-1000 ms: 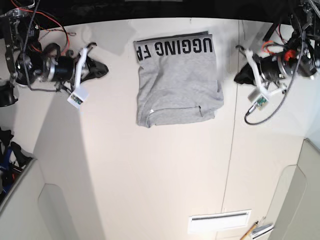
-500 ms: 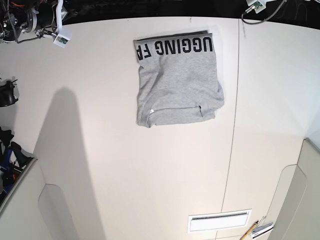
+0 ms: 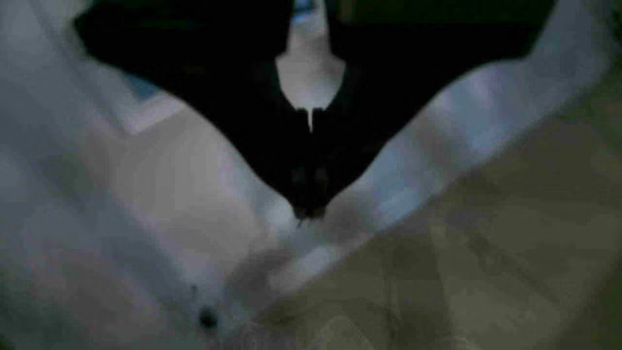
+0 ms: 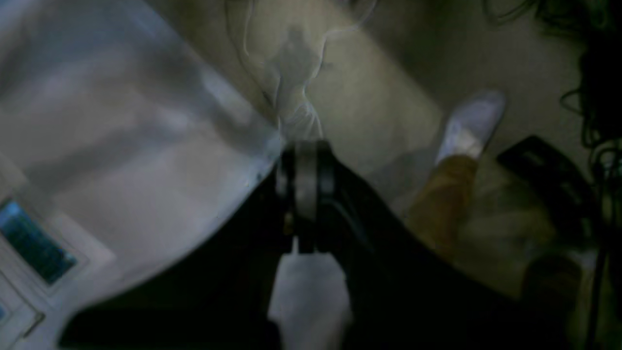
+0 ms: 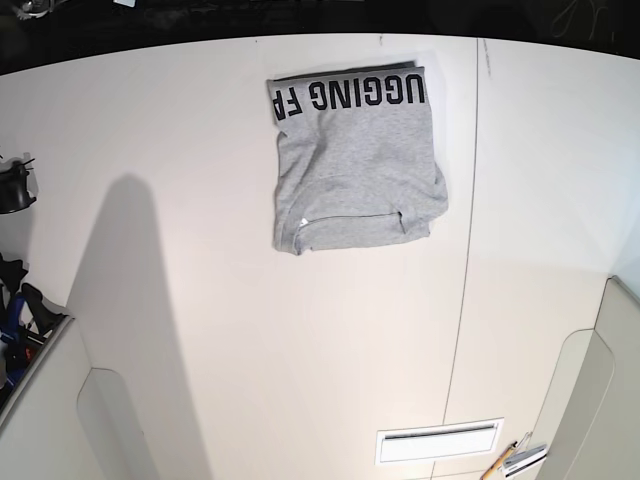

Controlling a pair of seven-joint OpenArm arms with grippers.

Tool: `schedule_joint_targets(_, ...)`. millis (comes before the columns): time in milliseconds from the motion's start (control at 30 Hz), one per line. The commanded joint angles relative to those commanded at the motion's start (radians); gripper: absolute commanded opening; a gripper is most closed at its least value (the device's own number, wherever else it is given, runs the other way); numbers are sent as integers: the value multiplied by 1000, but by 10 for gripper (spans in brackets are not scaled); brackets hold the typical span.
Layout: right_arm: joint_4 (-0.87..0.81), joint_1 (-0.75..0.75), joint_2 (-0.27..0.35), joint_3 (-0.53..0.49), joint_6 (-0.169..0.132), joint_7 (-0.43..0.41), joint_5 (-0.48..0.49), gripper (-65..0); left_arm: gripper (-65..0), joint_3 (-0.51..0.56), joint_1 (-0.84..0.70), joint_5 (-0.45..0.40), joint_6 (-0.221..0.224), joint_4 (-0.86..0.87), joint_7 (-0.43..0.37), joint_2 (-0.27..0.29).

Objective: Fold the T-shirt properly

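T-shirt (image 5: pixel 355 165): soft heather-grey knit, folded to a rough rectangle, ribbed neck band showing at its near edge.
Lettering: bold black capitals, upside down, "UGGING FP".
Place: flat on the smooth white surface (image 5: pixel 250 350), against its far edge, near the middle.
Left tool (image 3: pixel 311 160): black, tips clenched, empty.
Right tool (image 4: pixel 305 187): black, tips pressed together, empty.

The left gripper (image 3: pixel 307 214) is matte black: two broad fingers (image 3: pixel 233 112) that taper from wide shoulders to a narrow blunt tip, a thin pale slit running between them. The right gripper (image 4: pixel 305 146) is likewise black, its flaring fingers (image 4: pixel 369 253) ending in a grey, rounded, ridged tip. Both views are blurred.
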State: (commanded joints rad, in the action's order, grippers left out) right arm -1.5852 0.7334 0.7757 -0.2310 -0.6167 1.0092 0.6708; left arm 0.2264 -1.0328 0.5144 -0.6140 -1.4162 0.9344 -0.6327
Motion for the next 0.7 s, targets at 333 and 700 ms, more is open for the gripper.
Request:
schedule_joint_targets(333,357,-250,-60,-459,11,-240,-209,-650,-650,231,362,-7,-84,468,-109,132)
schedule_joint_targets(700,801,-517,-239,-693,11,-570,-394,-650,-650,231,601,-116,-84,785,-539,245)
